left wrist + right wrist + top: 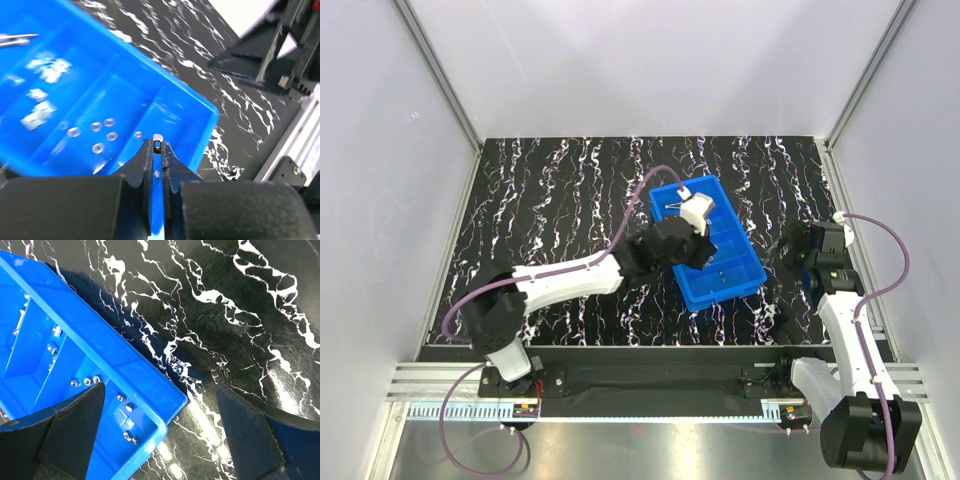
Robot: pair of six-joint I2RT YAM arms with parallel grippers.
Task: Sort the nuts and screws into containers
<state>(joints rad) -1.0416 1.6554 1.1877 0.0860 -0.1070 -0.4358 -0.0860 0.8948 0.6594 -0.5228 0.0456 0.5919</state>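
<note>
Black marble-look table [550, 200] with white veins, boxed in by plain white walls [620, 60] on three sides, so the tabletop is all the room I've got. There's a wide stretch of bare marble out to the left of the left gripper [157, 147] and beyond it. To its right, only a narrow strip of marble separates the blue tray [140, 367] from the right arm [850, 330].

The tray is split by cross walls. Right under the left tips and a bit to their left, a handful of nuts [112, 135] lie loose on the blue floor. I can't tell exactly where the divider falls there. Further out from the tips there's a section with pale bits too blurry to call. At the far end lie a couple of slender screws [17, 39].

The left arm [570, 280] is stretched low and diagonal from its base, with the wrist out over the tray. Its jaws are pinched nearly together on a tiny silver piece [157, 138] at the very tips, held above the tray's near end. Screw or nut, I honestly can't say from this angle.

The right arm is folded up on its own side. The right gripper [160, 435] is spread wide, just off the tray's corner. Its left finger is over the end section, where a few more nuts sit, and its right finger is over bare marble.
</note>
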